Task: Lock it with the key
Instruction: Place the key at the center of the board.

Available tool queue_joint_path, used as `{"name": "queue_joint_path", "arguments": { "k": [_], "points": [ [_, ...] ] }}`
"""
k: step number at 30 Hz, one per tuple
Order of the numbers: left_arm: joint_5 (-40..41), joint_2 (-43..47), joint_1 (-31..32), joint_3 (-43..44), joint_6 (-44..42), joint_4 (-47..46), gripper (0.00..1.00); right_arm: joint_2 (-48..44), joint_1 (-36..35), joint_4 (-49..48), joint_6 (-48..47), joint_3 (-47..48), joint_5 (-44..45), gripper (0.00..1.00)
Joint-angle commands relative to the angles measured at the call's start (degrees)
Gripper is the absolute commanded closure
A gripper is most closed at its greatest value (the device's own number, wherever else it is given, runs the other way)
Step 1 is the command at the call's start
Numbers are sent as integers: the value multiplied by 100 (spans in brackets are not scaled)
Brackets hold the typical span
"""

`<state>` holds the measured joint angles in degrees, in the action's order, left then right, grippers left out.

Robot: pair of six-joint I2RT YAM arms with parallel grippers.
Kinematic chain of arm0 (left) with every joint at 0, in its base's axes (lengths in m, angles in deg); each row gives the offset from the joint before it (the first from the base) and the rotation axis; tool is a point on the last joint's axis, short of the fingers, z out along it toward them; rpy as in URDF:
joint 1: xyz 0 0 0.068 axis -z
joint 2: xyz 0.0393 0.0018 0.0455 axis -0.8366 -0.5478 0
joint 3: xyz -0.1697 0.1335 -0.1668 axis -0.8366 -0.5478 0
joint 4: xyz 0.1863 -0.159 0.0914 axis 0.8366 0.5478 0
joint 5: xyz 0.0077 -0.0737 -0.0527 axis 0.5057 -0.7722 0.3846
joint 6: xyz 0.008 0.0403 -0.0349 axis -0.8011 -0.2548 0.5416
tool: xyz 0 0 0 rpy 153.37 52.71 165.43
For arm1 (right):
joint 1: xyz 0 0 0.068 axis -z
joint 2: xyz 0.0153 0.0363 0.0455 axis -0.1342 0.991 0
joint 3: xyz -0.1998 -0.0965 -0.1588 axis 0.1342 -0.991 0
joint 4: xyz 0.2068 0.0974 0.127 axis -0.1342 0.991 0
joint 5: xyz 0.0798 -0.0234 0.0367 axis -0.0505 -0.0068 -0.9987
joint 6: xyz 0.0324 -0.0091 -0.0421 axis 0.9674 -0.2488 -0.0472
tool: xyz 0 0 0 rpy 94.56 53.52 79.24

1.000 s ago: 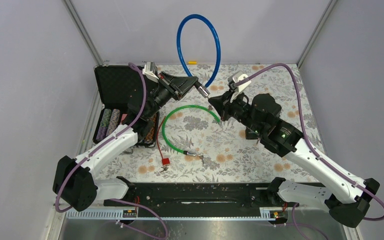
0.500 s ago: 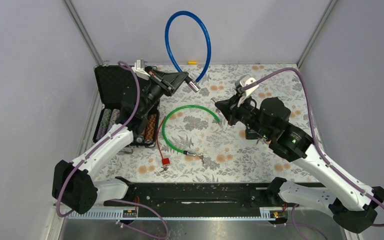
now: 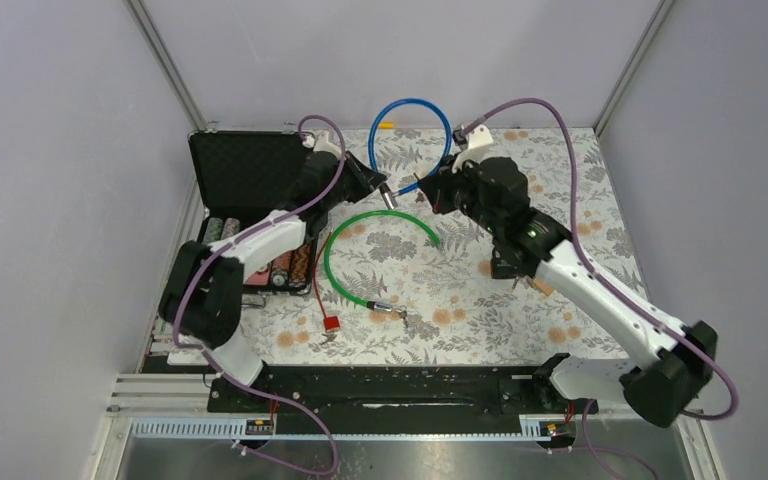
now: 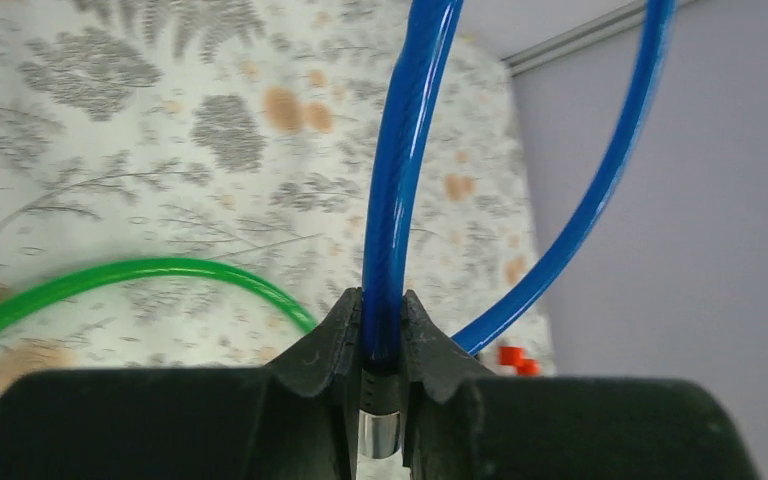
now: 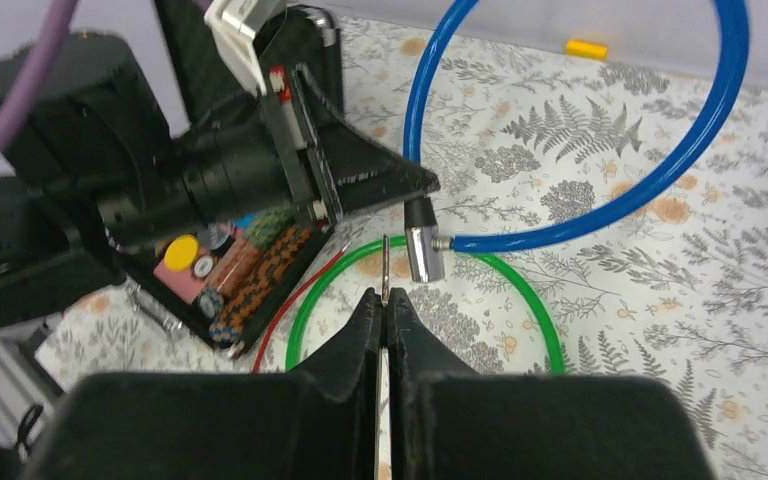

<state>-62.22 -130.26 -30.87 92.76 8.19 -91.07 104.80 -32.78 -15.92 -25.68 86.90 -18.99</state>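
Observation:
A blue cable lock loops above the back of the table. My left gripper is shut on the blue cable just above its silver lock head. The right gripper is shut on the key, whose thin blade sticks out past the fingertips. In the right wrist view the blade tip is just left of the lock head and apart from it. From above, the right gripper faces the left one closely.
A green cable lock lies on the floral cloth below both grippers. An open black case with poker chips stands at the left. A red cord with a red tag lies near the front, and a small yellow piece sits by the back wall.
The blue loop has dropped from high against the back wall to low over the table. Both arms have changed pose, and the key has come back close to the lock head.

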Motion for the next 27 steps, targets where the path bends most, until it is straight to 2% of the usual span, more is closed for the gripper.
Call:
{"name": "queue_joint_path", "arguments": {
  "k": [1, 8, 15, 17, 24, 27],
  "points": [
    [102, -720, -253, 707, -736, -245, 100, 837, 503, -965, 951, 395, -372, 100],
    [-361, -1941, -705, 1273, -176, -470, 100, 2693, 902, -1656, 2306, 1060, -216, 100],
    [-103, -2630, -847, 1669, 85, -213, 100, 4514, 936, -1674, 3181, 2212, 43, 100],
    [208, -2779, -862, 1861, -43, 124, 100, 4885, 955, -1647, 3364, 2476, 67, 100],
    [-224, -3288, -1042, 2385, -291, 824, 100, 5812, 988, -861, 3170, 3572, -32, 100],
    [-278, -3380, -1038, 2500, -521, 1099, 97, 6106, 1008, -584, 3191, 3909, -72, 96]
  ]
}}
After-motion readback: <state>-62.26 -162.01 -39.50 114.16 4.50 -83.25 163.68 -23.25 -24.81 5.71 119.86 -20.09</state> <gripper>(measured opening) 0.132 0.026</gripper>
